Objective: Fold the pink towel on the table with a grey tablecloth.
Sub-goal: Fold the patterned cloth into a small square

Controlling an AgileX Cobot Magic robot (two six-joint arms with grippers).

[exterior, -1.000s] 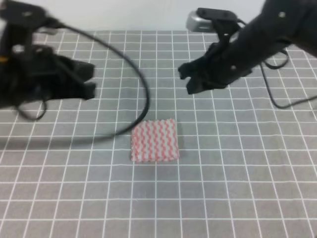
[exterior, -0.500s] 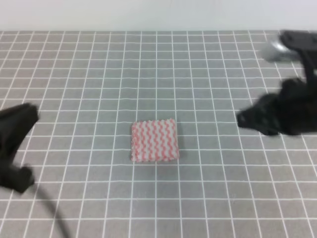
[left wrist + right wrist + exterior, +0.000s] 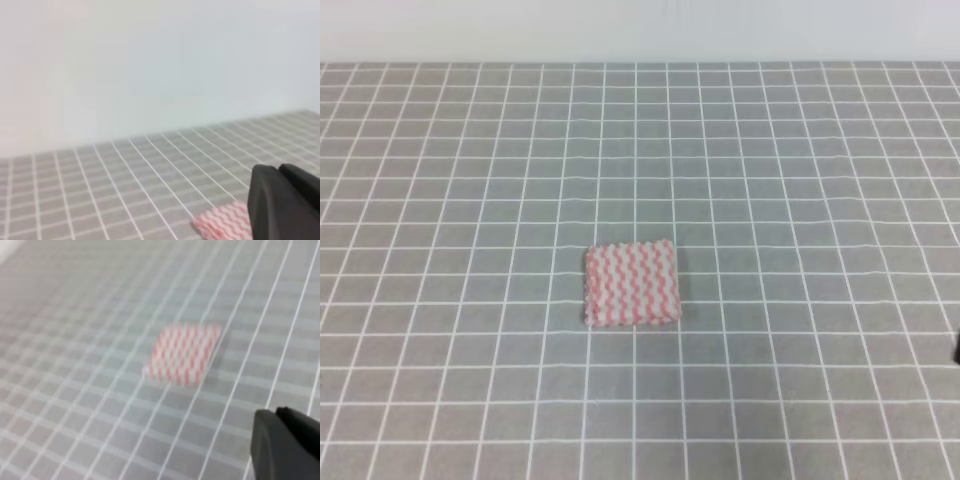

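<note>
Basically, left gripper [image 3: 285,202] shows only as a dark tip in its wrist view, jaws can't be told. One pink towel [image 3: 631,283] lies as a compact rectangle mid-table on the table with a grey tablecloth [image 3: 440,150], apparently folded and set down there. Right gripper [image 3: 285,445]: same, a dark tip clear of the cloth, jaw state unreadable. Two grippers, one towel, nothing held.
</note>
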